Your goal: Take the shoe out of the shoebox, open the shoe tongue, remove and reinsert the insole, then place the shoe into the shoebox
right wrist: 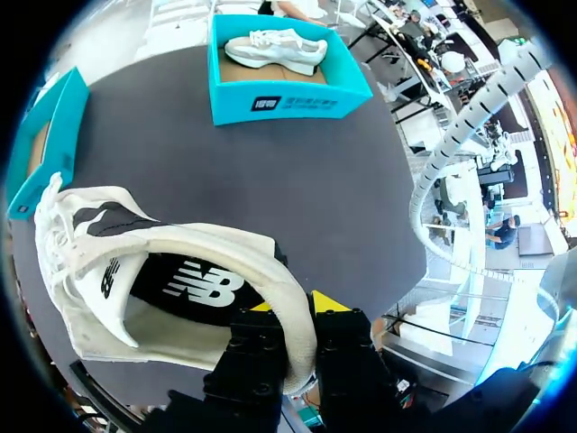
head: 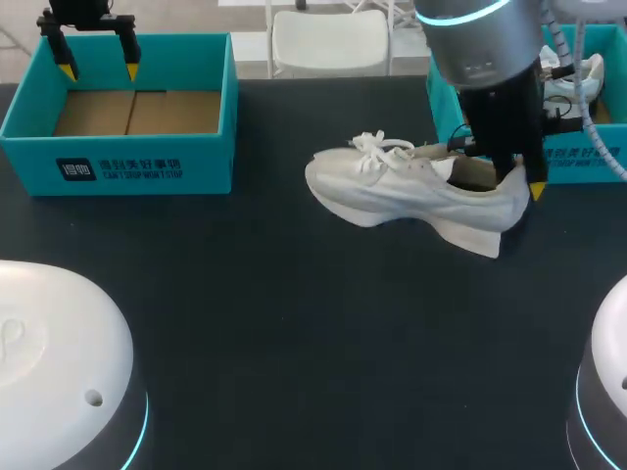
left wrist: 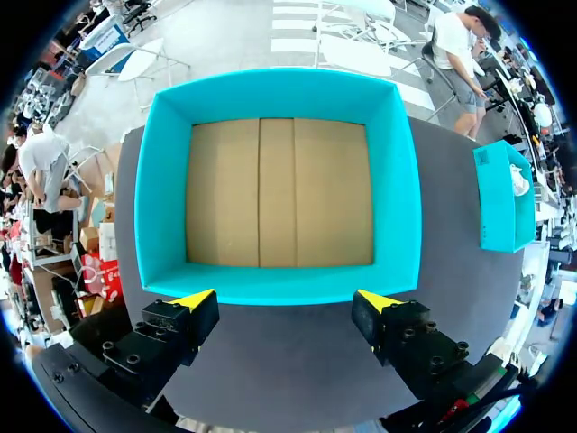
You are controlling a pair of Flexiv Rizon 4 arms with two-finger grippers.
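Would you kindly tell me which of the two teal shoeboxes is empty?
The left shoebox, below the left tool, shows bare cardboard; the right shoebox holds a white shoe.

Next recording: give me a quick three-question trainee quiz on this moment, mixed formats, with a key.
1. True or false: the white shoe lies inside the left shoebox.
2. Which part of the white shoe does the right gripper pinch? A: toe. B: laces. C: heel collar.
3. Fill in: the left gripper, above the left shoebox, is ___ (open or shut).

Key: 1 false, that box holds nothing. 2 C. 3 open.
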